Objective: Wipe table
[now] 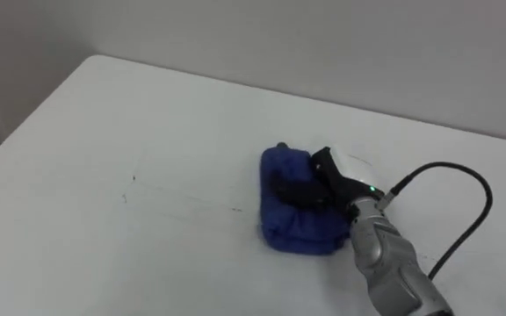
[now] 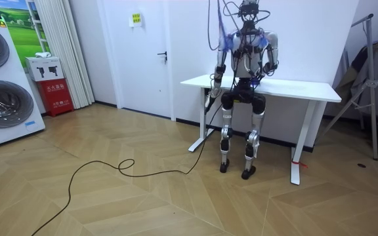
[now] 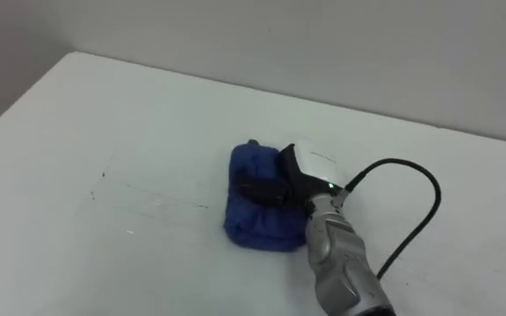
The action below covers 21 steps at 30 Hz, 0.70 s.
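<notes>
Fingers [image 1: 295, 190] of the right hand [image 1: 334, 180] are closed, pressing a blue cloth [image 1: 290, 226] onto the white table [image 1: 104, 123]. Faint marks [image 1: 133, 178] are showing at the cloth's nine o'clock.

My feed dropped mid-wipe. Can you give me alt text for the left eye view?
The robot's right hand rests on top of a bunched blue cloth, right of centre on the white table. Faint dark marks lie on the bare tabletop to the cloth's left, apart from it.
</notes>
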Available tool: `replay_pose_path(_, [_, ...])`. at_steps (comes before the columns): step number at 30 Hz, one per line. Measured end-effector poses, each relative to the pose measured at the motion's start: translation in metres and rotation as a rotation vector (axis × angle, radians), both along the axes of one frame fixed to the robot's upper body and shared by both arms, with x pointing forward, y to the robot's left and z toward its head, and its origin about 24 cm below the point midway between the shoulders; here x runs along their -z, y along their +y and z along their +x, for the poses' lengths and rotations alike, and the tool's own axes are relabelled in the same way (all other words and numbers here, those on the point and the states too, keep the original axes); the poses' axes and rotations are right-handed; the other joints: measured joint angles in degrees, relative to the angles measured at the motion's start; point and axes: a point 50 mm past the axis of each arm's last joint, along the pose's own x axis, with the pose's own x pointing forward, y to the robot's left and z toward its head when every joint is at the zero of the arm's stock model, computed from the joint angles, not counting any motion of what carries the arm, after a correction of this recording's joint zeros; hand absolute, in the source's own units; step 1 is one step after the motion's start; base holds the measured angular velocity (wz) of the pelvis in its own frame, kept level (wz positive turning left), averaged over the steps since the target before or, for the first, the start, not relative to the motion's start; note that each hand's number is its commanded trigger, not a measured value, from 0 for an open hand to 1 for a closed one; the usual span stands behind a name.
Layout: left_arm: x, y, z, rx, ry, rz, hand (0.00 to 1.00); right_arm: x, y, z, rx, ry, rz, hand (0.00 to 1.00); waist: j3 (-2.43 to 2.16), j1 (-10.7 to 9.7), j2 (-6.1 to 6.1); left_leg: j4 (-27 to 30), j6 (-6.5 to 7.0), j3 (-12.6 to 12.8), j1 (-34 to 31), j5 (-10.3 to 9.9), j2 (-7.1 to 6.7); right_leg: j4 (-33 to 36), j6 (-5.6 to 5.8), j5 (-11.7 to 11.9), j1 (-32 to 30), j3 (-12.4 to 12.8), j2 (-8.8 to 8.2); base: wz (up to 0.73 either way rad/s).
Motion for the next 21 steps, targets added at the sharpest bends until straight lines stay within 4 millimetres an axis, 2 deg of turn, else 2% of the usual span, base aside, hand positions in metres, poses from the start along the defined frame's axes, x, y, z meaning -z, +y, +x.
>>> replay_pose_path(5, [0.001, -0.001, -0.002, 0.006, 0.004, -0.023, 0.0, 0.006, -0.007, -0.01, 0.007, -0.003, 0.031, 0.0, -0.29, -0.42, 0.45, 0.08, -0.08, 0.15, 1.2, -0.5, -0.09, -0.1, 0.47, -0.43, 0.53, 0.69, -0.15, -0.02])
replay_pose_path(8, [0.001, 0.0, -0.008, 0.002, 0.017, -0.019, 0.0, 0.008, -0.005, -0.015, -0.009, -0.028, 0.049, 0.0, -0.52, -1.72, 0.88, 0.14, 0.17, 0.19, 1.24, -0.35, -0.12, -0.09, 0.46, -0.42, 0.56, 0.86, -0.14, 0.0])
replay_pose_path(13, [0.001, 0.003, -0.012, -0.003, 0.023, -0.012, 0.0, 0.008, -0.005, -0.023, -0.016, -0.053, 0.071, 0.0, -0.38, -3.19, 1.11, 0.17, 0.17, 0.17, 1.48, -0.35, -0.12, 0.0, 0.46, -0.39, 1.34, 0.76, -0.1, 0.0])
replay_pose_path(18, [0.001, 0.005, -0.014, 0.01, 0.027, -0.012, 0.0, 0.01, -0.011, -0.034, 0.011, -0.046, 0.118, 0.0, -0.37, -3.41, 1.13, 0.02, 0.03, 0.7, 2.17, -0.66, -0.06, -0.13, 0.74, -0.58, 1.35, 1.4, -0.11, -0.05])
replay_pose_path(21, [0.001, 0.008, -0.021, -0.012, 0.031, -0.017, 0.0, 0.008, -0.017, -0.039, 0.027, -0.044, 0.121, 0.0, -0.45, -5.14, 0.92, -0.05, 0.07, 0.73, 2.13, -0.7, -0.1, -0.12, 1.14, -0.83, 1.26, 1.34, -0.19, 0.0])
